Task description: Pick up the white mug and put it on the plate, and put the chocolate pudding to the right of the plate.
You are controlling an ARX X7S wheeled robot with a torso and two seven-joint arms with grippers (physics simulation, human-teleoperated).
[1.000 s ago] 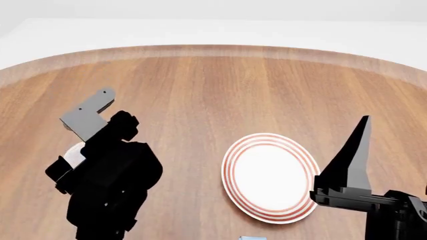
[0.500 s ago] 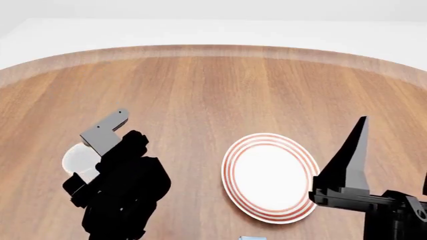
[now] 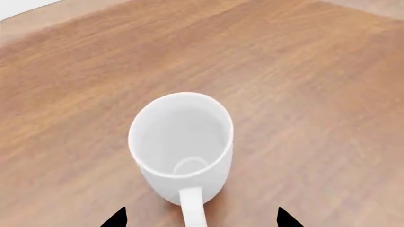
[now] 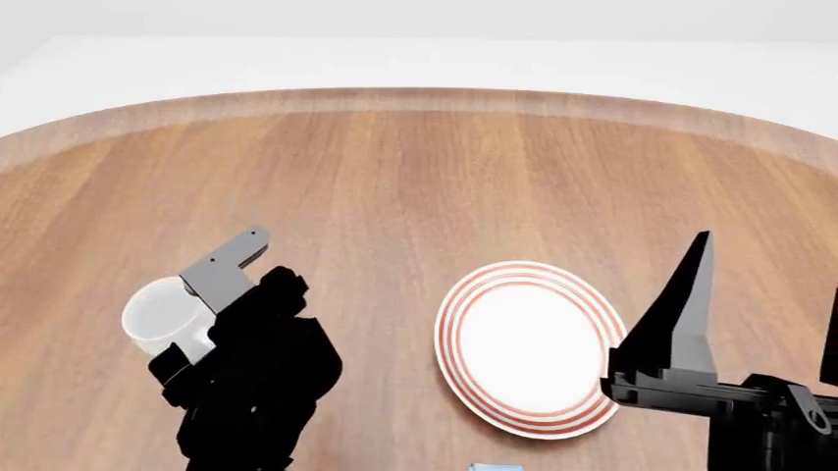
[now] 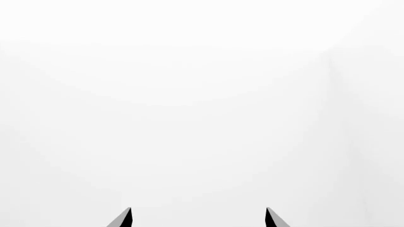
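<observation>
The white mug (image 4: 160, 316) stands upright on the wooden table at the left; it is empty (image 3: 181, 139). Its loop handle (image 3: 192, 210) points back between the two black tips of my open left gripper (image 3: 200, 220), which touch nothing. In the head view that gripper's grey finger (image 4: 226, 263) lies just right of the mug. The red-ringed plate (image 4: 531, 348) lies empty right of centre. A light blue sliver at the bottom edge is the chocolate pudding (image 4: 496, 467). My right gripper (image 5: 198, 218) is open and empty, with one finger (image 4: 681, 314) upright beside the plate's right rim.
The round wooden table (image 4: 419, 167) has a paler curved far edge (image 4: 419, 98) with white floor beyond. The right wrist view shows only plain white past the fingertips. The left arm's black body (image 4: 255, 392) covers the table near the mug.
My left arm has moved right and toward the near edge, uncovering most of the mug, which stayed in place. The right arm has barely shifted.
</observation>
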